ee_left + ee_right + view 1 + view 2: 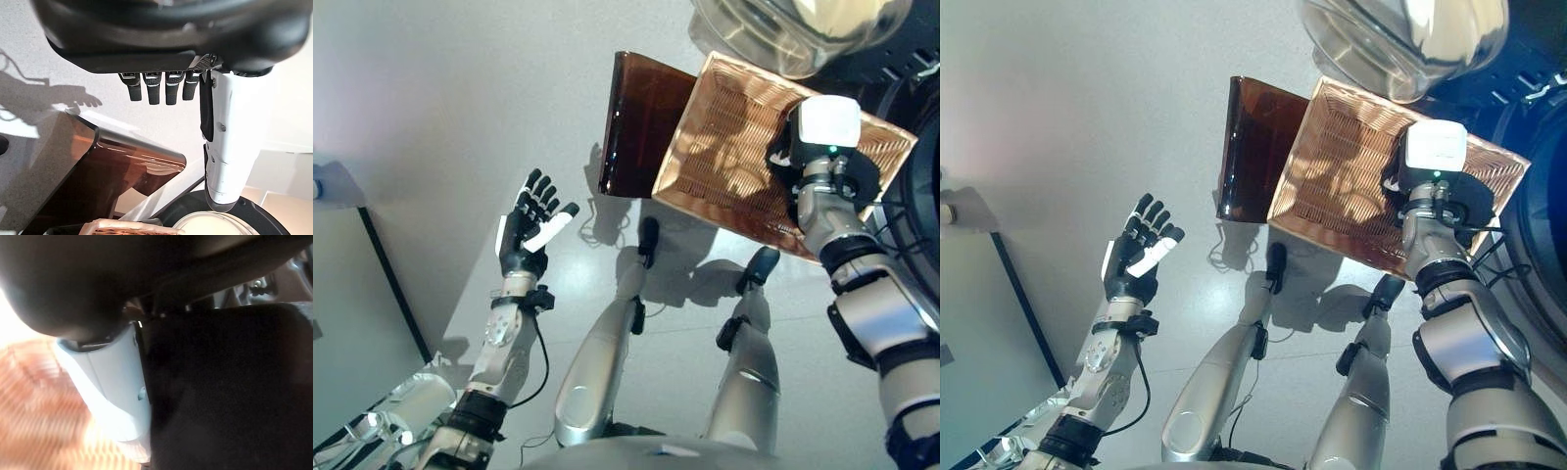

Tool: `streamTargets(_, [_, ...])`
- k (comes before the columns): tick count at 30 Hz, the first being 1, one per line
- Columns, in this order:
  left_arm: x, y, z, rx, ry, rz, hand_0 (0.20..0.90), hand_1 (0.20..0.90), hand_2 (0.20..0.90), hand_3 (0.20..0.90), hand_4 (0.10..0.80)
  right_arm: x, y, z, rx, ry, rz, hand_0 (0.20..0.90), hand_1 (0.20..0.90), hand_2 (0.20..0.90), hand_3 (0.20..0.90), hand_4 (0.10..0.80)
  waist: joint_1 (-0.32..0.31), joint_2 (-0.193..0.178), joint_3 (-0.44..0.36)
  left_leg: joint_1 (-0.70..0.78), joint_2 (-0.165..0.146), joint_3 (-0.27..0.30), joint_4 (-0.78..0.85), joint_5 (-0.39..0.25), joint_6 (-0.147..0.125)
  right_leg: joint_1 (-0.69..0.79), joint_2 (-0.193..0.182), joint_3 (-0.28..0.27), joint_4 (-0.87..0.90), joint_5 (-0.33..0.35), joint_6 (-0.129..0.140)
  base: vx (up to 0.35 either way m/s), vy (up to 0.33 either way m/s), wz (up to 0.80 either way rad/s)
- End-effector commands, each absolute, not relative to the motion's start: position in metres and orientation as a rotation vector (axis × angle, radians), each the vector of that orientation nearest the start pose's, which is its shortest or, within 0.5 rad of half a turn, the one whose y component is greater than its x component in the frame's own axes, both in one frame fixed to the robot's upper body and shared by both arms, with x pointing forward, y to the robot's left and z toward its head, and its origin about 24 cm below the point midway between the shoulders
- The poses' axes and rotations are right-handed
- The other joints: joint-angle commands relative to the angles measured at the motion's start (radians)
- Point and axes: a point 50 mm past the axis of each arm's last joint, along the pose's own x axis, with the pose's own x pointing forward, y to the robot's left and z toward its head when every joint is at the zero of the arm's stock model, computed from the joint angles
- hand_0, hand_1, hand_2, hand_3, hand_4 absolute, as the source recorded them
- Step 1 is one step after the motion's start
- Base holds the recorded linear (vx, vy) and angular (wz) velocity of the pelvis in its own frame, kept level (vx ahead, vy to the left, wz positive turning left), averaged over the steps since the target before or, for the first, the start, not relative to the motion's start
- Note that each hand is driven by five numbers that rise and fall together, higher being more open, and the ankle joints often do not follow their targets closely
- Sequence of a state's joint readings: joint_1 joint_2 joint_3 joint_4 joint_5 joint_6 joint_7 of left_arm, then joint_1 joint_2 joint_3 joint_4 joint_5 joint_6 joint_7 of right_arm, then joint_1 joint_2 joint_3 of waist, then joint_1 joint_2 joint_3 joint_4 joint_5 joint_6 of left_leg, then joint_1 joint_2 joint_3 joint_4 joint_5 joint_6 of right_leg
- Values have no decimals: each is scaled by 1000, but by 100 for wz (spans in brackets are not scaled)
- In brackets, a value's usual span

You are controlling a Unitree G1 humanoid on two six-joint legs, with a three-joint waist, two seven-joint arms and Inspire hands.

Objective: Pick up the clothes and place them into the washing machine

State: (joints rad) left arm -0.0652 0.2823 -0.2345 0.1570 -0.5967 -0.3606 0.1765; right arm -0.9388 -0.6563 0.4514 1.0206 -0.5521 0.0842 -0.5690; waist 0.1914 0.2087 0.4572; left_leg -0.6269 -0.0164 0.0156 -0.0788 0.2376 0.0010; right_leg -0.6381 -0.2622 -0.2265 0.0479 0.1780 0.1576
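A: Where does the left hand (530,233) sit?

B: Out over the pale grey floor (460,117), well apart from everything else. Its dark fingers (540,193) are straight and spread, the white-covered thumb (551,231) angled out, and it holds nothing. Its own wrist view agrees: the fingers hang relaxed in a row beside the thumb, with floor and the brown bin past them.

A: And the right hand (1410,157)?

B: It is over the woven tan wicker basket (1332,147), whose open inside faces the head camera. The white block on the wrist covers most of the hand. In the right wrist view I see only the dark bulk, the white thumb cover and blurred wicker weave alongside it. The fingers themselves are hidden under the hand, so I cannot tell whether they are curled round the dark garment there or lying flat.

A: What else is near the basket?

B: A dark brown translucent plastic bin (636,122) stands on the floor just beside the basket's left edge, partly hidden behind it. Above the basket, the round glass door of the washing machine (793,34) hangs open, and the machine's dark rim (915,176) shows at the right edge.

A: The clothes?

B: A dark garment is at the right hand, over the basket. The basket's inside faces the head camera, but the machine's drum is not visible from here, so whether it holds more clothes I cannot say.
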Motion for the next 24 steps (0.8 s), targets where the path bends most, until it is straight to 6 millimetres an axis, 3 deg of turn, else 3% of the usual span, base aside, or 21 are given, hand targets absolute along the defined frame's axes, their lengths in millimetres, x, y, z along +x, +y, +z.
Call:
streamTargets(1, [252,186,70,-333,-318,102,900,900,900,900,800,379,-265,207,-1139,-418,-636,200,200,200,200,300,-22,-10,-48,58,-25,29,-8,-73,-87,8,-15,27,20,37,-9,50,-8,-3])
streamTargets(5, [249,188,55,-337,-247,123,900,900,900,900,800,367,-244,184,-503,-447,-556,200,200,200,200,300,-47,-32,-71,100,-17,42,-8,-87,-82,50,-15,26,17,32,-8,55,-17,-5])
streamTargets(10, [244,189,32,-346,-137,134,900,900,900,900,800,345,-221,143,42,-406,-372,200,200,200,200,300,-66,-46,-110,166,-15,55,-8,-106,-77,116,-12,27,7,20,-8,74,-10,-12])
streamTargets(14, [241,186,22,-354,-85,110,900,900,900,900,800,329,-214,122,357,-383,-292,200,200,200,200,300,-80,-48,-138,217,-17,60,-8,-121,-73,166,-13,24,2,12,-7,65,-17,-9])
streamTargets(17, [239,184,15,-353,-53,102,900,900,900,900,800,324,-213,112,492,-363,-282,200,200,200,200,300,-83,-46,-150,239,-18,63,-8,-128,-71,186,-14,25,1,7,-6,51,-3,-2])
streamTargets(18, [238,183,10,-354,-29,97,900,900,900,900,800,319,-212,102,620,-346,-280,200,200,200,200,300,-89,-40,-164,256,-21,66,-8,-134,-69,198,-15,29,2,2,-5,54,-3,-4])
streamTargets(21, [238,176,8,-370,-14,73,900,900,900,900,800,318,-213,90,859,-343,-327,200,200,200,200,300,-91,-26,-182,275,-26,68,-8,-143,-66,217,-17,33,-7,-3,-4,38,-12,-5])
streamTargets(24, [238,171,6,-382,-2,53,900,900,900,900,800,319,-211,85,981,-341,-349,200,200,200,200,300,-89,-7,-197,279,-32,73,-8,-147,-64,222,-18,35,-11,-6,-3,8,-3,-2])
